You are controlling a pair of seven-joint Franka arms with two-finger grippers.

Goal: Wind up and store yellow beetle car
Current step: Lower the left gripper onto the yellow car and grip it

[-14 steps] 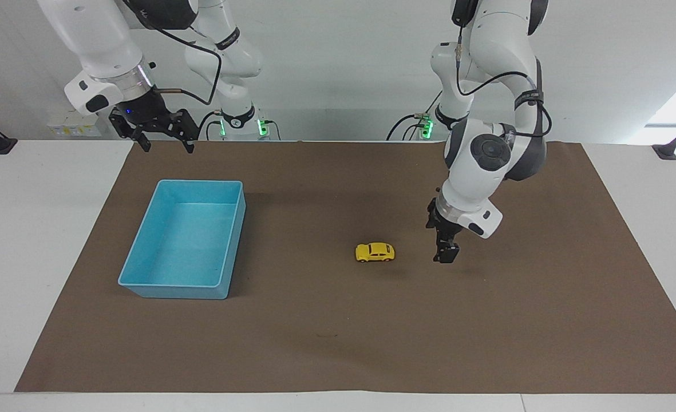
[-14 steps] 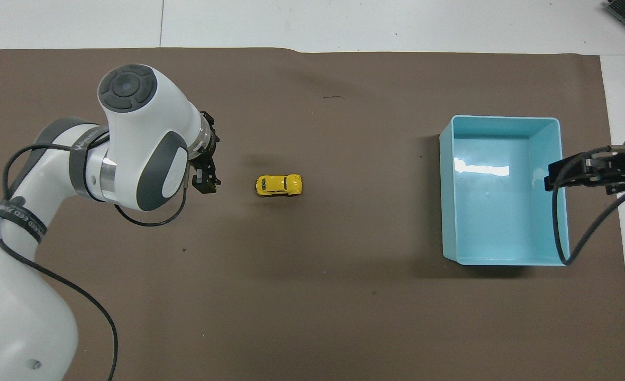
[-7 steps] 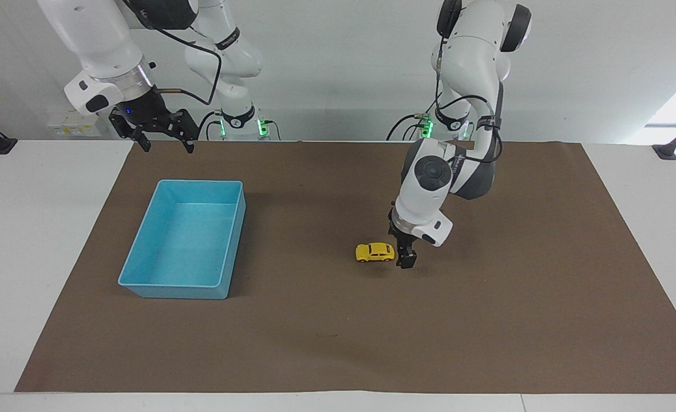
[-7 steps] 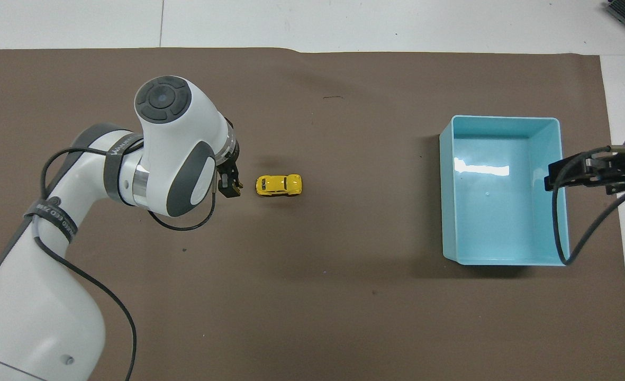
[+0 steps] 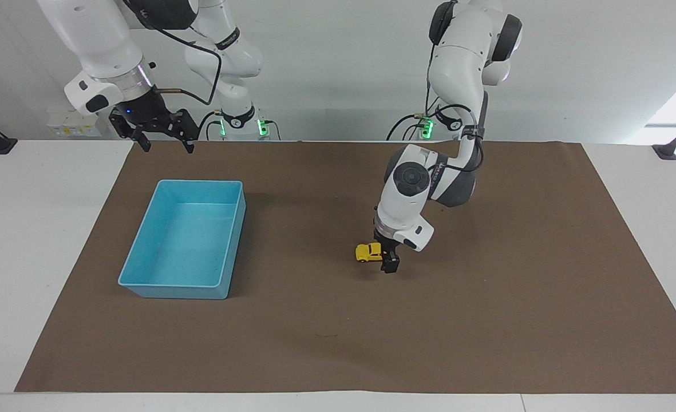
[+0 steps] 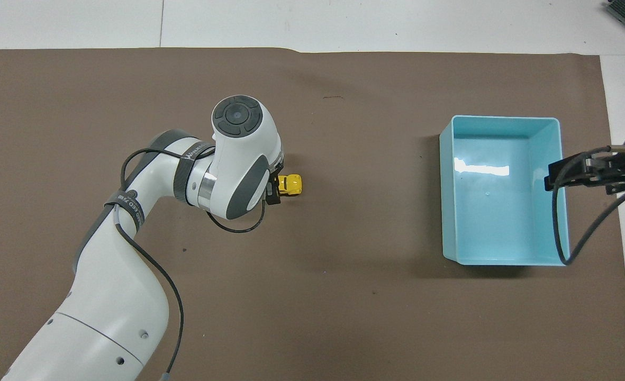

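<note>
The yellow beetle car (image 5: 366, 252) sits on the brown mat mid-table, also in the overhead view (image 6: 292, 184). My left gripper (image 5: 388, 258) is down at the car's end toward the left arm's side, open, one finger (image 5: 391, 264) on either side of that end; it hides that half of the car. In the overhead view the left wrist covers the gripper (image 6: 274, 186). My right gripper (image 5: 166, 146) waits open in the air by the blue bin's edge nearest the robots, also in the overhead view (image 6: 553, 177).
The empty blue bin (image 5: 233, 240) stands on the mat toward the right arm's end, also seen overhead (image 6: 447, 201). Bare brown mat (image 5: 338, 332) lies around the car and between car and bin.
My left gripper has come down and across to the car and now straddles its end. The car and the right arm have not moved.
</note>
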